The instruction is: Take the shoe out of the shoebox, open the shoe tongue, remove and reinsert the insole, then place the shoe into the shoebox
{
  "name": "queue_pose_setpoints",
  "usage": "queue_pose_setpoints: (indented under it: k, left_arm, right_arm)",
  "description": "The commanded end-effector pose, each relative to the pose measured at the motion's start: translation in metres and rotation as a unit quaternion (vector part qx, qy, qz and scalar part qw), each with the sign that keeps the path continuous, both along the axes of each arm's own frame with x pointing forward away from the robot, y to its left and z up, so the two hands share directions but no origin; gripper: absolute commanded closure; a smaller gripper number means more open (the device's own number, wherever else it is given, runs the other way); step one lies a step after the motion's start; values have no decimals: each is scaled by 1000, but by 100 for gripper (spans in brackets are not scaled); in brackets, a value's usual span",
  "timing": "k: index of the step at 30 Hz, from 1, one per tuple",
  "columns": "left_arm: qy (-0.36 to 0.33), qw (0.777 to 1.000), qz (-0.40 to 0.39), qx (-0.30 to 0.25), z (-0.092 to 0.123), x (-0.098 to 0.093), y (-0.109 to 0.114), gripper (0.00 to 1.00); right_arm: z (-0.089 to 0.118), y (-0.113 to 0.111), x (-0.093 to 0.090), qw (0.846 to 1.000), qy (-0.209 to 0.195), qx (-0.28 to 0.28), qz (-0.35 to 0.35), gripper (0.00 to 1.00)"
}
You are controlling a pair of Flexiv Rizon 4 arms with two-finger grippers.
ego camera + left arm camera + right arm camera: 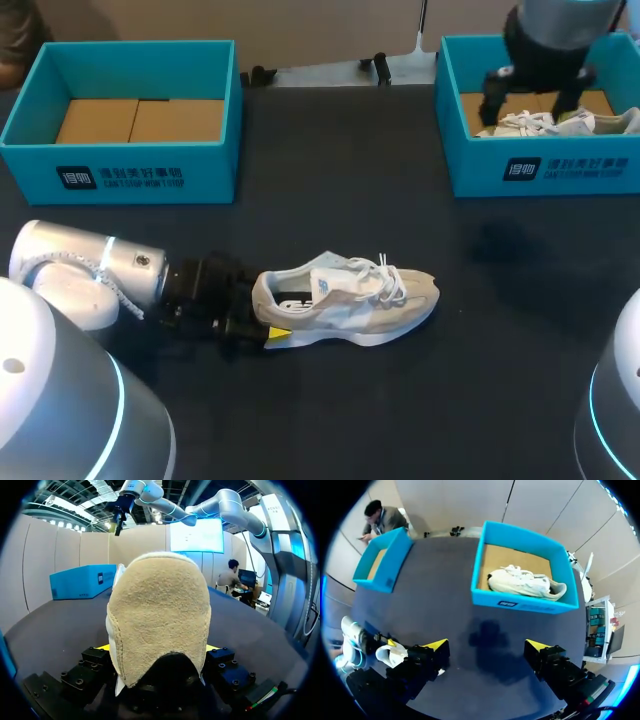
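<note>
Near left shoebox (120,165), shoe (345,296) clamped by left end effector (266,316) (second shoe (530,123) boxed)

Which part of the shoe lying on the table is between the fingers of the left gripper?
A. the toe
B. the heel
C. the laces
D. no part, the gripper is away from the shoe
B: the left gripper has a finger on each side of the heel of the shoe, and the toe points away from it.

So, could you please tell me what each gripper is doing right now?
Left gripper: shut on the shoe, at its heel.
Right gripper: open, empty.
</note>
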State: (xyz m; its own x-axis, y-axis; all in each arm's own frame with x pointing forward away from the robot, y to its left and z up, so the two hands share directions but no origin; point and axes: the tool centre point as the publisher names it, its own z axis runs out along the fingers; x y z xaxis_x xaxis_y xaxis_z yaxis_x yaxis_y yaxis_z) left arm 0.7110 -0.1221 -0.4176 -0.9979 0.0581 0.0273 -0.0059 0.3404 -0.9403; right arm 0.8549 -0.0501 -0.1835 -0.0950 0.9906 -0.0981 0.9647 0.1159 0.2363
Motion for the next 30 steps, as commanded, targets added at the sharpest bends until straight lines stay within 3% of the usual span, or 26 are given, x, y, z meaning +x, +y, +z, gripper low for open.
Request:
queue_pose_setpoints:
  k: [1,12,30]
  left_arm:
    - [0,1000,0,1,-1,-2,-1,100]
    - [0,1000,0,1,-1,-2,-1,100]
    - [0,1000,0,1,-1,-2,-1,100]
  right_arm:
    - [-7,24,-18,999,10,-25,-16,0]
    - [-5,74,-67,1000,17,-5,-24,0]
    - [-28,143,-100,999,35,31,-23,0]
